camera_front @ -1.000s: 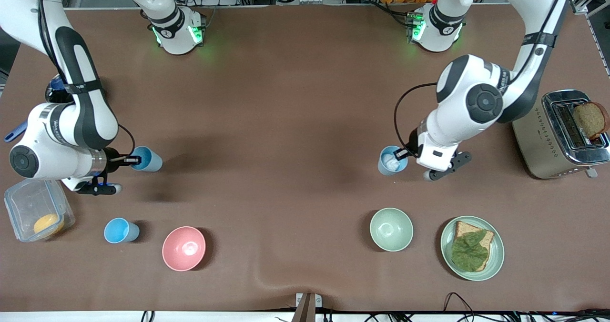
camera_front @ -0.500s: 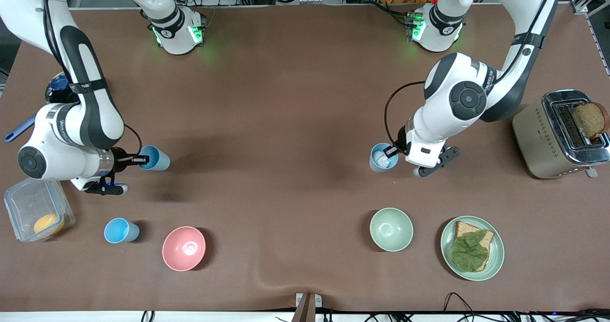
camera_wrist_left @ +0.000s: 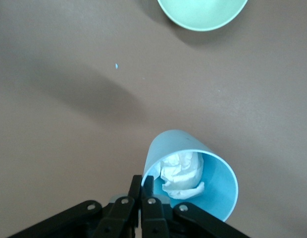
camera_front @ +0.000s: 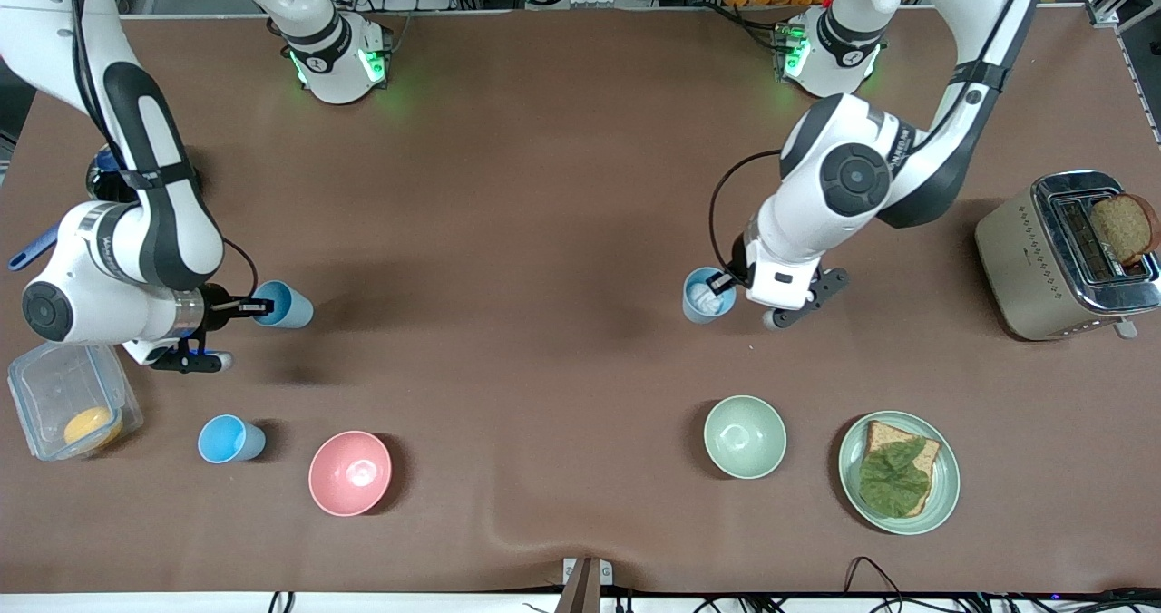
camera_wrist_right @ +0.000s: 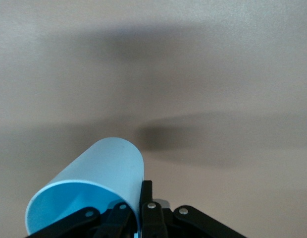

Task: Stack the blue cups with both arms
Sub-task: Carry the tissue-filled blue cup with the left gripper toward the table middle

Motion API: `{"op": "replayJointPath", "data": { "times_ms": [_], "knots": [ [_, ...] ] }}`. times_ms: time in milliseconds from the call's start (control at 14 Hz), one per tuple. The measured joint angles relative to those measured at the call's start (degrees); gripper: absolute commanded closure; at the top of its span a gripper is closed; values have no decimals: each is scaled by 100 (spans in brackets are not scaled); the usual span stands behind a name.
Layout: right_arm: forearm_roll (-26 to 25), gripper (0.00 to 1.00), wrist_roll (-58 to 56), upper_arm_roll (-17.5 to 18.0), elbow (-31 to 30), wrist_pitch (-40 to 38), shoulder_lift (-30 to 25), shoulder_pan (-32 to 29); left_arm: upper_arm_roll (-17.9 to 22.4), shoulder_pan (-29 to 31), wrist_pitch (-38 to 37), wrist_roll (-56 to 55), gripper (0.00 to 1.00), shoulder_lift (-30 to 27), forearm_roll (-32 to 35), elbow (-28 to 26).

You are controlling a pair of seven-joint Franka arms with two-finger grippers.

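Observation:
My left gripper (camera_front: 723, 279) is shut on the rim of a blue cup (camera_front: 707, 296) with crumpled white paper inside, over the table's middle toward the left arm's end. In the left wrist view the gripper (camera_wrist_left: 147, 181) pinches the cup's (camera_wrist_left: 215, 196) wall by the paper (camera_wrist_left: 180, 172). My right gripper (camera_front: 258, 305) is shut on the rim of a second blue cup (camera_front: 286, 305), tilted on its side above the table; the right wrist view shows the gripper (camera_wrist_right: 142, 192) and the cup (camera_wrist_right: 96, 171). A third blue cup (camera_front: 229, 439) stands upright on the table beside the pink bowl.
A pink bowl (camera_front: 350, 472) and a pale green bowl (camera_front: 746, 436) sit near the front camera; the green bowl also shows in the left wrist view (camera_wrist_left: 203, 12). A plate with bread and lettuce (camera_front: 943, 495), a toaster (camera_front: 1025, 268) and a clear container (camera_front: 45, 386) stand at the table's ends.
My left gripper has carried its cup toward the table's middle. My right gripper with its cup shifted slightly toward the middle and back again.

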Motion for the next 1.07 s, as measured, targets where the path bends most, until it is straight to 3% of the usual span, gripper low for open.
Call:
{"op": "replayJointPath", "data": {
  "times_ms": [286, 643, 1000, 1071],
  "knots": [
    [0, 100, -112, 1, -15, 120, 63, -14, -8, -580, 349, -836, 100, 237, 0, 15],
    [2, 100, -625, -18, -84, 322, 181, -256, 34, -1446, 509, -1892, 100, 1033, 70, 638],
    [79, 100, -649, 1, -84, 329, 207, -265, 73, -1702, 939, -2302, 100, 1687, 311, 862],
    [210, 100, -649, 1, -84, 316, 211, -265, 76, -1713, 999, -2325, 86, 1764, 332, 872]
  ]
}}
